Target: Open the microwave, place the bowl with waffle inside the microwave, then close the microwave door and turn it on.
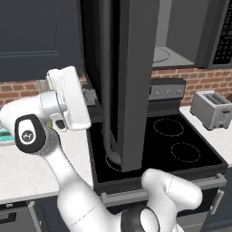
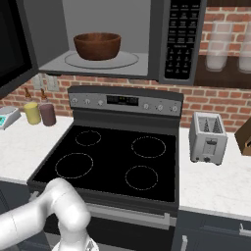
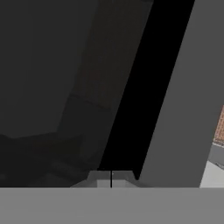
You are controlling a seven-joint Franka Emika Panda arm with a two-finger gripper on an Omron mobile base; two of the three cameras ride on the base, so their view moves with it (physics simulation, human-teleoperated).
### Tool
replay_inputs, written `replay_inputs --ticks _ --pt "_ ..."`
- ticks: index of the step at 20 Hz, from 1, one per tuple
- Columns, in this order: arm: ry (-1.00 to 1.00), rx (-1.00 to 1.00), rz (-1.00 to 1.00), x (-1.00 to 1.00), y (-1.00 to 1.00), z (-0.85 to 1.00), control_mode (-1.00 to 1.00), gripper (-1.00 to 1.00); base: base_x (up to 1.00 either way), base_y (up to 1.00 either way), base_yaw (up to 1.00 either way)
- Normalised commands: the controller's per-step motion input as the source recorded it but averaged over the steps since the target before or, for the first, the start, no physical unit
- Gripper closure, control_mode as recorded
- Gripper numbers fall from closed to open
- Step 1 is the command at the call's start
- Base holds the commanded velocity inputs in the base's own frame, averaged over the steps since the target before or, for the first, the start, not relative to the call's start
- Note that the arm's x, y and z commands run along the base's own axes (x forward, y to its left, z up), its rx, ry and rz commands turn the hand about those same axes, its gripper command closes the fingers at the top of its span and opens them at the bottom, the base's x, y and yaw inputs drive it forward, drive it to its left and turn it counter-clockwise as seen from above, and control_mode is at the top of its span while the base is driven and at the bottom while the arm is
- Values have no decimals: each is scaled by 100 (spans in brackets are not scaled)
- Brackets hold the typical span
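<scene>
You are looking at a microwave door [image 1: 129, 77] that is standing swung out over the left half of the stove [image 2: 112, 162], edge-on to you, blocking any pass from the left counter [image 1: 41, 167] toward the cooking surface at that height. The gripper [image 3: 111, 178], jaws pressed together, is sitting right against the door's dark glass. The microwave [image 2: 98, 39] mouth is gaping open, but the bowl [image 2: 97, 46] is taking up its middle, leaving room only at the sides. The stove's right half is lying bare. On the right counter the toaster [image 2: 208, 137] is standing near the stove's edge; two bottles [image 2: 40, 112] are crowding the left counter's back edge.
</scene>
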Motion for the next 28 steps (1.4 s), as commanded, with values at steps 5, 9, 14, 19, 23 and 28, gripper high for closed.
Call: replay_inputs --ticks 5,9,14,19,23,28 --pt "0 33 8 -34 -100 21 -100 100 0 0 0" --pt "0 38 8 -29 -100 11 -100 100 0 0 0" --pt "2 41 9 -14 -100 11 -100 100 0 0 0" --pt "3 40 14 7 -100 10 -100 100 0 0 0" --pt "2 33 25 64 -100 0 -100 100 0 0 0" --pt "3 27 38 90 -85 0 -100 100 0 0 0"
